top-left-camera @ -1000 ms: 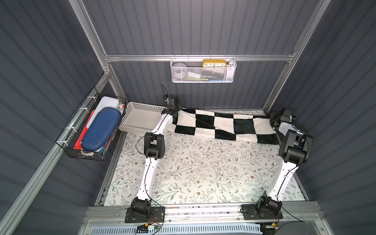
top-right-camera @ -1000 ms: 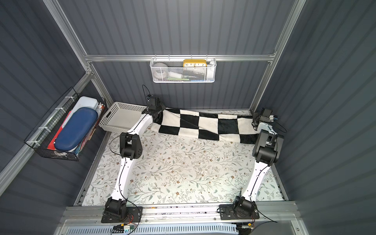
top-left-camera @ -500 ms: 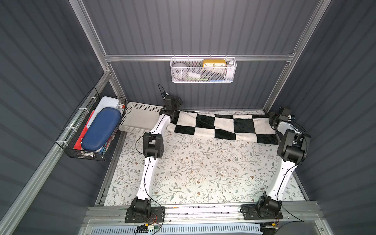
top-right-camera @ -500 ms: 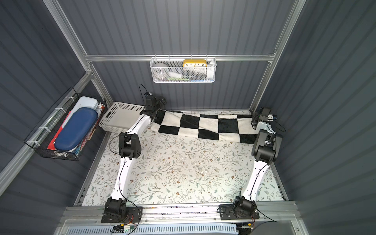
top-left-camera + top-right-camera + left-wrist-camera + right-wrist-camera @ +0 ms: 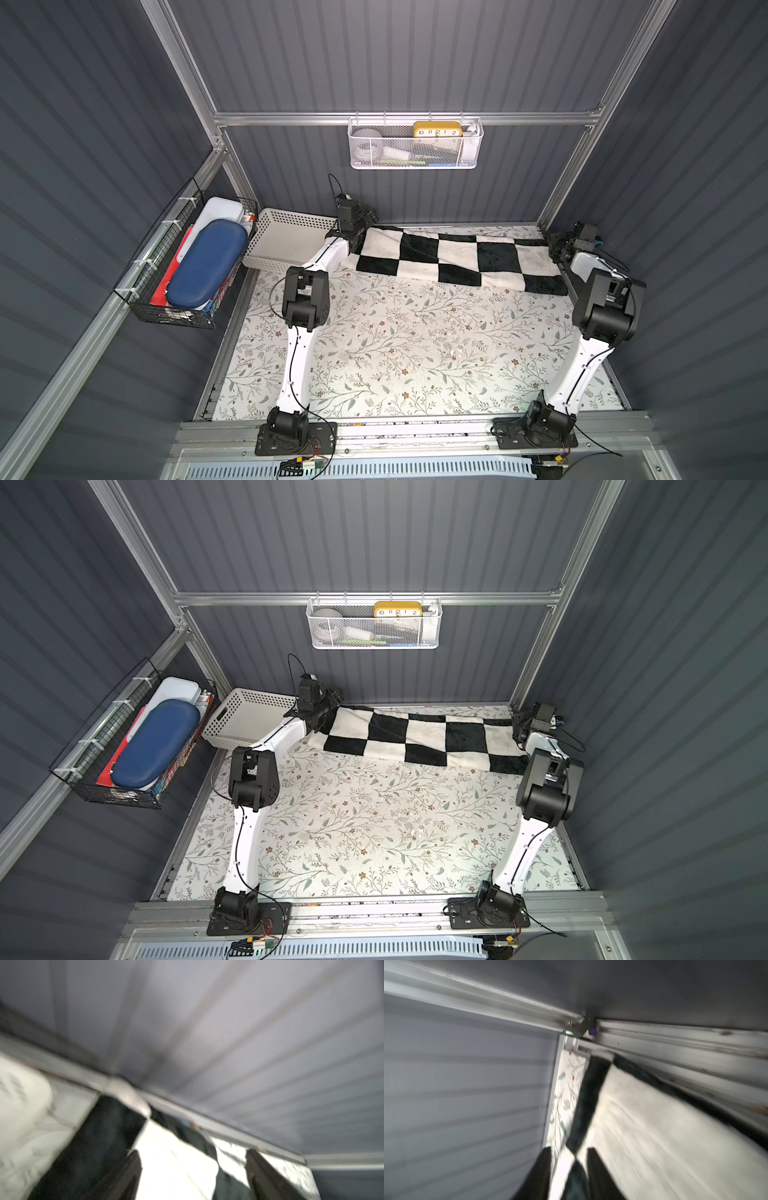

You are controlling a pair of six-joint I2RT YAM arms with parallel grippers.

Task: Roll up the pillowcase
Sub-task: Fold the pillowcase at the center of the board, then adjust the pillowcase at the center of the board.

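Left tool (image 5: 192, 1152) released, now parted over pillowcase (image 5: 453, 254) far-left corner | right tool (image 5: 569, 1149) closing on far-right corner

The left tool (image 5: 192, 1151) has let go. A second back it was pinched shut on the far corner of the pillowcase (image 5: 457, 257); then it rose and sprang wide, and now it is down again with its jaws well apart over that corner. The right tool (image 5: 569, 1148) loosened for a moment and is closing back on its end, dipping and edging a little toward the middle. The cloth's far edge has sunk lower onto the worktop (image 5: 415, 345).
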